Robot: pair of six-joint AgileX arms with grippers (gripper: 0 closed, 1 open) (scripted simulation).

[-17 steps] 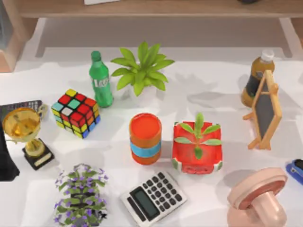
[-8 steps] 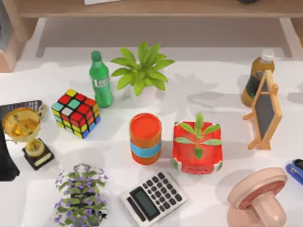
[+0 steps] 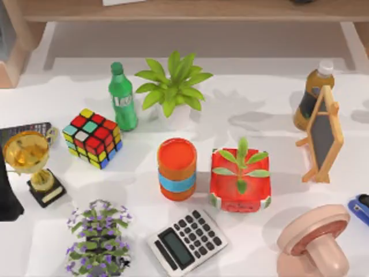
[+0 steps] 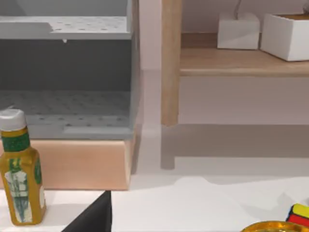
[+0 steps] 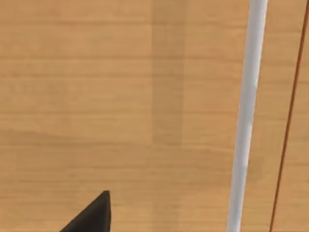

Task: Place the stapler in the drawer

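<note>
Nothing moved, stapler (image 3: 360, 208) at table's (image 3: 144, 205) right edge

Overhead table (image 3: 242, 124) camera; two wrist cameras

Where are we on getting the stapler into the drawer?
Nothing looks done yet. The stapler lies untouched at the table's right edge, beside the pink mushroom-shaped object and far from the calculator. Nothing is in hand: no tool is near it. Still left: reach, grasp, carry and place. The left wrist view shows a grey open compartment, possibly the drawer.
</note>
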